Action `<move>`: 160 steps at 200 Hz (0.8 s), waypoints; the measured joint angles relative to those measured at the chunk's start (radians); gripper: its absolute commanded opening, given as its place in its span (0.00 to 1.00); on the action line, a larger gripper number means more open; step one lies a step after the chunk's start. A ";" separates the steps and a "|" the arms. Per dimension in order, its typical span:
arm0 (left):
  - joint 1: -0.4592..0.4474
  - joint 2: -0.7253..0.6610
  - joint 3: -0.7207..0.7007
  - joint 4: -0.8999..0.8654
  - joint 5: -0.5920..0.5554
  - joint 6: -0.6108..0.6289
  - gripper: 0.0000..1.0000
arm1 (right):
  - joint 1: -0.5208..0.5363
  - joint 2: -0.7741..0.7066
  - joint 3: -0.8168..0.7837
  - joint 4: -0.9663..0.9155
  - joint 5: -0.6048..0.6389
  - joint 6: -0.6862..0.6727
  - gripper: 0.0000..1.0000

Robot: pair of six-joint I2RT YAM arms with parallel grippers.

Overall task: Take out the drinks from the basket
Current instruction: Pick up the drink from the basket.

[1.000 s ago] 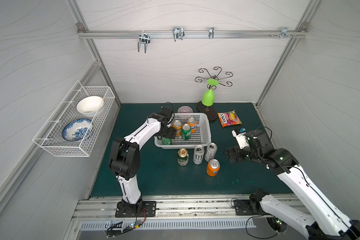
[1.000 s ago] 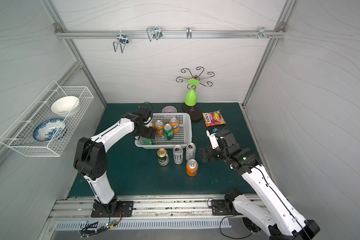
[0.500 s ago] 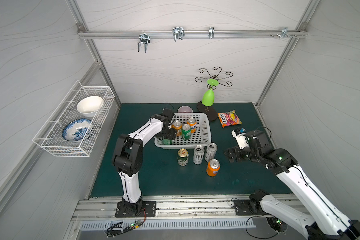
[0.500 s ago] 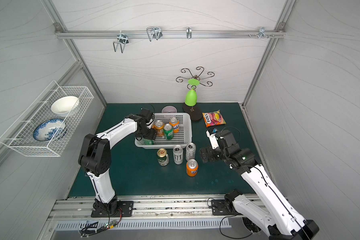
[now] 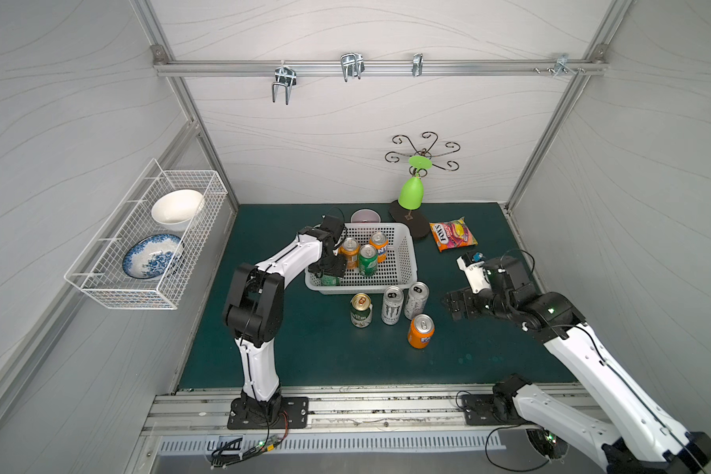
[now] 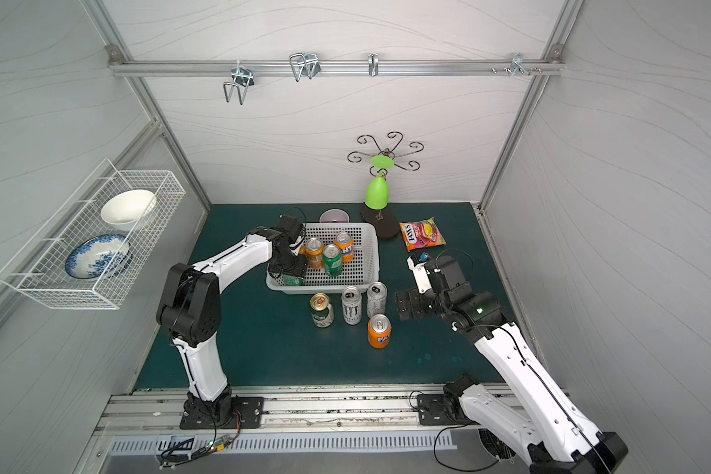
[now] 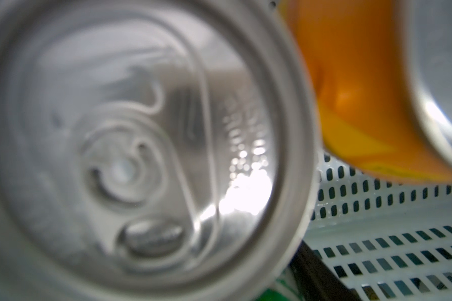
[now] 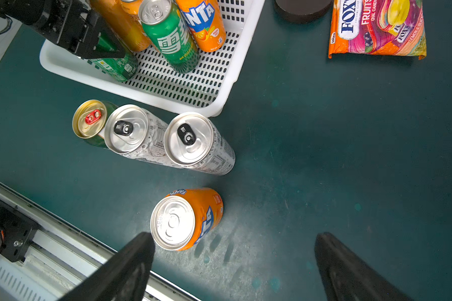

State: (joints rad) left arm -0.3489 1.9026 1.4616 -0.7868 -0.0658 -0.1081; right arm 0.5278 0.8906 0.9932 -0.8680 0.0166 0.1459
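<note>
The white basket [image 5: 411,256] holds three orange drinks [image 5: 349,253] [image 5: 379,246] and an upright green one [image 5: 368,261]. A second green can [image 8: 118,65] stands in its near left corner. My left gripper [image 5: 330,271] sits down over that can with its jaws on either side. The can's silver top [image 7: 141,156] fills the left wrist view and one dark finger [image 7: 316,271] lies against its side. In front of the basket stand a gold-topped can [image 5: 361,310], two silver cans [image 5: 392,305] [image 5: 416,300] and an orange can [image 5: 420,331]. My right gripper [image 8: 234,238] hangs open and empty right of them.
A candy bag [image 5: 453,239] lies at the back right, and a green lamp on a dark base [image 5: 411,193] stands behind the basket next to a small pale bowl [image 5: 363,216]. On the left wall hangs a wire rack [image 5: 148,242] with two bowls.
The left arm's elbow has swung right and its jaws have narrowed round the green can in the basket's corner. The right arm and the cans outside have not moved.
</note>
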 measured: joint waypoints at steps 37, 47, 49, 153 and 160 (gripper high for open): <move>0.000 -0.002 0.000 -0.002 0.000 0.000 0.67 | -0.007 0.007 0.000 0.003 -0.004 -0.005 0.99; 0.000 -0.004 0.000 -0.006 0.000 0.000 0.67 | -0.008 0.010 0.000 0.005 -0.006 -0.006 0.99; 0.000 -0.004 0.000 -0.007 0.000 0.001 0.67 | -0.008 0.011 0.000 0.005 -0.007 -0.006 0.99; 0.000 -0.129 0.000 -0.095 0.006 0.002 0.66 | -0.013 0.013 0.000 0.007 -0.018 -0.008 0.99; 0.000 -0.144 0.000 -0.100 0.007 0.001 0.66 | -0.013 0.013 0.000 0.007 -0.018 -0.008 0.99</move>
State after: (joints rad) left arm -0.3489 1.7588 1.4616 -0.8871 -0.0589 -0.1070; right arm 0.5144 0.9035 0.9932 -0.8608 -0.0017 0.1375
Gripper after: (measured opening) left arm 0.708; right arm 0.991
